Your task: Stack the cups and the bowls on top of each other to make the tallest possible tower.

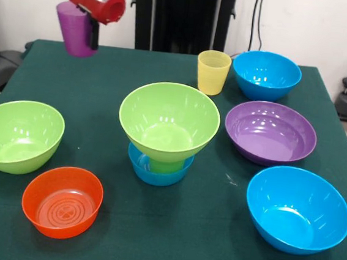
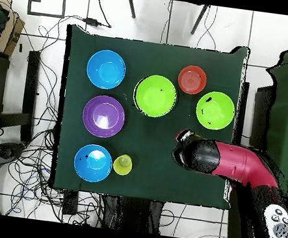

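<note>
My gripper [image 1: 86, 34] is shut on the purple cup [image 1: 74, 31] and holds it upright in the air over the table's far left corner. In the overhead view the gripper [image 2: 183, 149] hides the cup. The tower stands mid-table: a small blue bowl [image 1: 157, 170], a green cup [image 1: 167, 165] in it, and a lime green bowl [image 1: 169, 120] on top, which also shows in the overhead view [image 2: 155, 95]. The yellow cup [image 1: 213, 72] stands upright behind the tower.
Loose bowls ring the tower: a lime green bowl [image 1: 18, 135] and a small orange bowl [image 1: 62, 200] on the left, a wide purple bowl [image 1: 270, 132], a blue bowl [image 1: 266, 74] behind it and a blue bowl [image 1: 298, 209] in front on the right.
</note>
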